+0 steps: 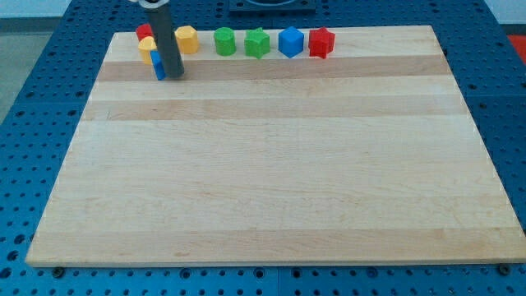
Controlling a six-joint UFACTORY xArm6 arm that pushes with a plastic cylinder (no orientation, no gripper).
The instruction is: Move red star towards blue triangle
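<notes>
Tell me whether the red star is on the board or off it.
On: the red star sits inside the board's top edge, right of a blue block.

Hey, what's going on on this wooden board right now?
A robot arm's dark rod has my tip at the view's top left, right beside a small blue block, partly hidden, next to yellow and red blocks. The red star block it should push sits far along the top row, at the row's right end, beside a blue block. It is untouched.

High frontal view over board (271, 205)
</notes>
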